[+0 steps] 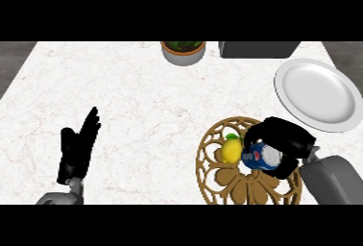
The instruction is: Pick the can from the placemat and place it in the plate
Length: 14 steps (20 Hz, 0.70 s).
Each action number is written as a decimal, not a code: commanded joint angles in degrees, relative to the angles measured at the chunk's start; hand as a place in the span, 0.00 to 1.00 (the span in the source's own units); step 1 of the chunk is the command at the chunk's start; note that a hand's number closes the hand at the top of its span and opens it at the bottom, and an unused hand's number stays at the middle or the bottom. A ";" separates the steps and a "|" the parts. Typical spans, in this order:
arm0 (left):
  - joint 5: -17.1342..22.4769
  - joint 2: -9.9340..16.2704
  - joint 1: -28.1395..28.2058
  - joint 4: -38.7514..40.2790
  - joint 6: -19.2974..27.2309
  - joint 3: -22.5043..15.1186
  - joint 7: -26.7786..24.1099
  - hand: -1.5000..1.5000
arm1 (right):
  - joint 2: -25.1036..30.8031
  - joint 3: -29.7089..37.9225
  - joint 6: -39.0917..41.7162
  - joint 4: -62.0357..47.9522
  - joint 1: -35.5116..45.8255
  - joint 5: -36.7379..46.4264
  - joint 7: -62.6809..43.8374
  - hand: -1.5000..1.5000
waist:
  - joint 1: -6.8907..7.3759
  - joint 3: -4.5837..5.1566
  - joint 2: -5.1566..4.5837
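Right hand (284, 139) curled round the can (261, 156), fingers arched over its top and far side, thumb side wrapping below. Can lies tilted in the grasp, blue wall and pale lid showing toward the view. Whether it has left the placemat (220, 182) or rests on it: cannot tell from this angle; it sits over the mat's right half.

Lemon (230, 150) just left of the hand, close against the can, possibly touching. Worth watching on the lift.

Plate (312, 91) up and slightly right of the hand, near but apart, nothing on it.

Left hand (78, 146) far to the left, fingers straight and together, resting, no part in the work.

Plant pot (184, 51) and a dark box (259, 49) sit well beyond the hand, at the counter's far edge.

Progress, judged: grasp made, roughly the first half. Left to do: raise the can off the mat, carry it up-right over the rim, set it down, release.
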<state>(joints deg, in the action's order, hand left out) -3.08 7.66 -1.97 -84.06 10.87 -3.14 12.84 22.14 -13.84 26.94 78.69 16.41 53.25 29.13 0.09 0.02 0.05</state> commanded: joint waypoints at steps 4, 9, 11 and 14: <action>-0.42 -0.68 -0.09 -0.72 0.21 -0.39 -0.20 0.50 | -2.88 12.04 -9.49 -3.94 4.51 -0.24 -8.99 1.00 | 0.43 -0.08 -0.20; 0.69 0.85 -0.44 0.13 -1.78 0.60 -0.64 0.50 | -10.00 19.60 -18.65 -10.25 10.25 3.65 -29.50 1.00 | 1.45 -0.04 -0.58; 0.17 0.05 0.05 -1.66 -1.38 -0.50 0.55 0.50 | -10.23 19.77 -23.89 -13.04 12.60 5.54 -28.96 1.00 | 1.22 -0.07 -0.33; 0.63 0.81 -2.15 0.23 -1.63 1.12 1.42 0.50 | -10.15 23.16 -27.59 -12.21 15.48 3.71 -29.56 1.00 | 0.50 -0.05 -0.25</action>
<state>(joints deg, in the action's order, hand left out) -2.83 8.08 -2.30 -84.31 9.48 -2.89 12.83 12.81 5.39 5.14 68.12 28.07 57.08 2.58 0.94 -0.04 -0.28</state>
